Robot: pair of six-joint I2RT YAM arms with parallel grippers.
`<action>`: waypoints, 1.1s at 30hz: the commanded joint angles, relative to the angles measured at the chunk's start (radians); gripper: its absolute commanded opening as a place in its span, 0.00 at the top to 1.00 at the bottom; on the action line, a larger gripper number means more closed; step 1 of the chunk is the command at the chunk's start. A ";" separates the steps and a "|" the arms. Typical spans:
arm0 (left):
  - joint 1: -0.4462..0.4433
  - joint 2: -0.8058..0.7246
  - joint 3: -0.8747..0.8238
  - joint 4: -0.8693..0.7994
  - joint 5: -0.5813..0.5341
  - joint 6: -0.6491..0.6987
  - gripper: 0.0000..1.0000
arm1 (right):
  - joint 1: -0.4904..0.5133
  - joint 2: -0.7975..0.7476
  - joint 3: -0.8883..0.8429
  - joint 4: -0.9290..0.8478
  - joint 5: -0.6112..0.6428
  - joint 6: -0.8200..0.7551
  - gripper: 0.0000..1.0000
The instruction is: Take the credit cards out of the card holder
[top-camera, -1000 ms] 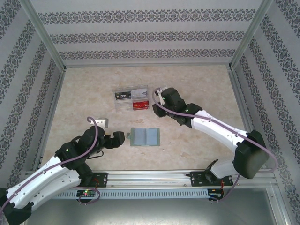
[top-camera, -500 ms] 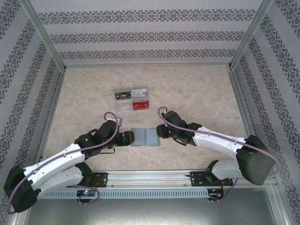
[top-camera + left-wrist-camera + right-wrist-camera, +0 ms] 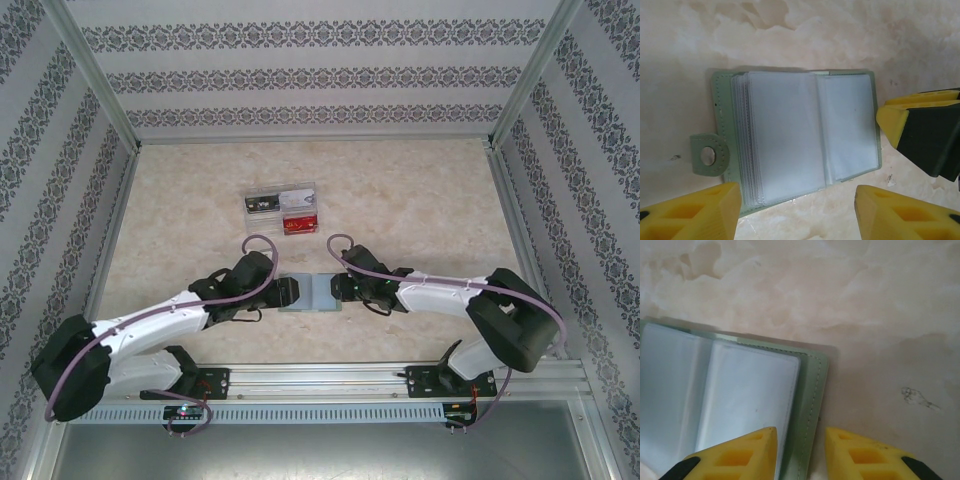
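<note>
**Open card holder lies flat between two sets of fingers**

The pale marbled table is walled in by patterned panels. Both arms reach in low toward its near middle, the left arm from the left and the right arm from the right.

Toward the back of the table, well apart from the arms, sits a clear box with a reddish card in it.

The card holder lies between the two grippers, opened flat with its clear sleeves facing up. Its long axis runs left to right across the table and its fold runs front to back. From the left wrist, the grey-green cover frames a stack of cloudy sleeves.

The left gripper hangs at the holder's left end. Its yellow fingers are spread wide, released and holding nothing.

The right gripper is at the right end. Its fingers are parted only narrowly, with the holder's stitched right edge running into the gap between them. I cannot tell whether they touch it.

A small tab with a round snap sticks out from the left cover.
</note>
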 commanded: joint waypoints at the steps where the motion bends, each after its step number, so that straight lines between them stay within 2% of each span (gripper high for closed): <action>1: 0.008 0.032 -0.003 0.082 0.024 -0.002 0.38 | 0.015 0.020 0.003 0.033 -0.011 0.025 0.68; 10: 0.010 0.155 0.023 0.137 0.038 0.010 0.40 | 0.020 0.031 -0.012 0.041 -0.015 0.037 0.81; 18: 0.010 0.229 0.041 0.119 0.022 0.006 0.40 | 0.024 0.030 -0.017 0.041 -0.012 0.037 0.81; 23: 0.010 0.256 0.044 0.136 0.050 0.004 0.39 | 0.026 0.034 -0.015 0.044 -0.012 0.035 0.81; 28: 0.010 0.241 0.029 0.203 0.110 -0.001 0.31 | 0.027 0.051 -0.008 0.049 -0.022 0.034 0.81; 33: 0.010 0.212 0.023 0.216 0.134 0.010 0.29 | 0.028 0.060 -0.002 0.053 -0.023 0.036 0.81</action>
